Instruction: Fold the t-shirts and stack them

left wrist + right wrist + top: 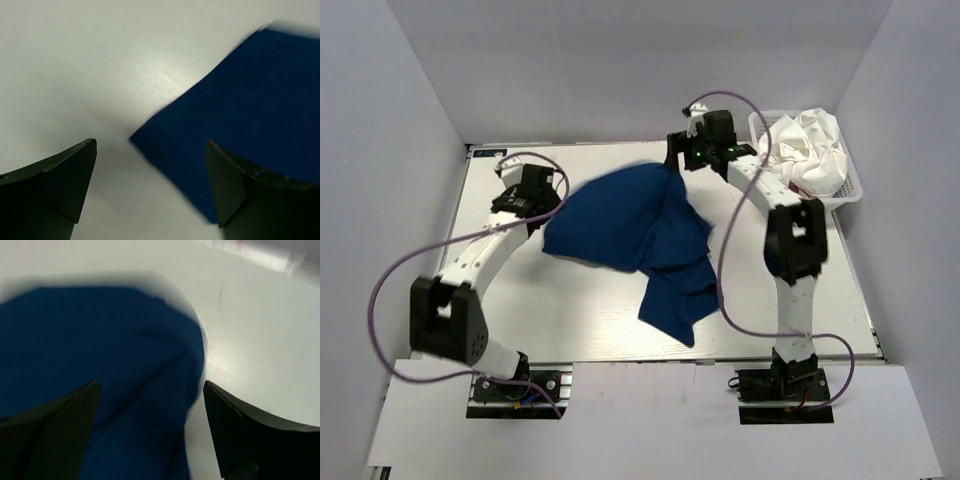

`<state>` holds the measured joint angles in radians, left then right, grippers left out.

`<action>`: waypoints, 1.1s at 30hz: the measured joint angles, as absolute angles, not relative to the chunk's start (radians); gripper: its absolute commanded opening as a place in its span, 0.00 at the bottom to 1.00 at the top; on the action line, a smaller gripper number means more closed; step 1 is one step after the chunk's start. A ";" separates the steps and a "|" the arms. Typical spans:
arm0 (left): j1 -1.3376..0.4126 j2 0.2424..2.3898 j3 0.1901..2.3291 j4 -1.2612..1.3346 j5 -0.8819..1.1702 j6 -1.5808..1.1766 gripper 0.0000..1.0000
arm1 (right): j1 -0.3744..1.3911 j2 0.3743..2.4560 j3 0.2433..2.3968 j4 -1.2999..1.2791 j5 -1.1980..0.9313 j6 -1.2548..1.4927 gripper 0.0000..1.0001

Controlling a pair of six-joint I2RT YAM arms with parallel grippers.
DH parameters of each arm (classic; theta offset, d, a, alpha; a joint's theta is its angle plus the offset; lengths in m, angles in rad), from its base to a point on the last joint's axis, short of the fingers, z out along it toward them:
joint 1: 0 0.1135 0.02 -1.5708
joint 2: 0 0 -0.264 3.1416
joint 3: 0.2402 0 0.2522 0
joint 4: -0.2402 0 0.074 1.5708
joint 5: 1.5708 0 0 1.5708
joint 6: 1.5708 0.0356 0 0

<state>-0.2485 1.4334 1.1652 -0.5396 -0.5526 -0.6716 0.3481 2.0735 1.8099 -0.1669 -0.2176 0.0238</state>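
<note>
A navy blue t-shirt [630,230] lies crumpled and partly spread on the middle of the table, a loose part trailing toward the near edge. My left gripper [552,203] hangs open at its left edge; in the left wrist view the navy cloth [250,100] has one corner between the open left gripper [150,145]. My right gripper [682,152] is open over the shirt's far right edge, and the navy cloth [100,330] fills the space under the open right gripper [151,385]. Neither holds anything. A white t-shirt [810,145] sits bunched in the basket.
A white mesh basket [850,192] stands at the far right corner of the white table [570,320]. Grey walls close in the left, far and right sides. Purple cables loop off both arms.
</note>
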 measured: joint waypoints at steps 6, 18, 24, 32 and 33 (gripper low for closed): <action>-0.231 1.492 1.144 -0.665 -0.508 -0.724 1.00 | 0.349 2.208 1.873 -0.394 -0.162 0.049 0.90; -0.234 1.484 1.195 -0.452 -0.313 -0.617 1.00 | 0.463 1.608 1.217 -0.200 -0.161 0.140 0.90; -0.239 1.733 1.285 -0.384 -0.173 -0.575 1.00 | 0.527 1.601 1.051 -0.213 -0.130 0.233 0.90; -0.237 1.920 1.296 -0.390 -0.130 -0.556 1.00 | 0.592 1.679 1.025 -0.182 -0.065 0.275 0.90; -0.237 1.925 1.294 -0.390 -0.129 -0.555 1.00 | 0.599 1.699 1.026 -0.172 -0.057 0.282 0.90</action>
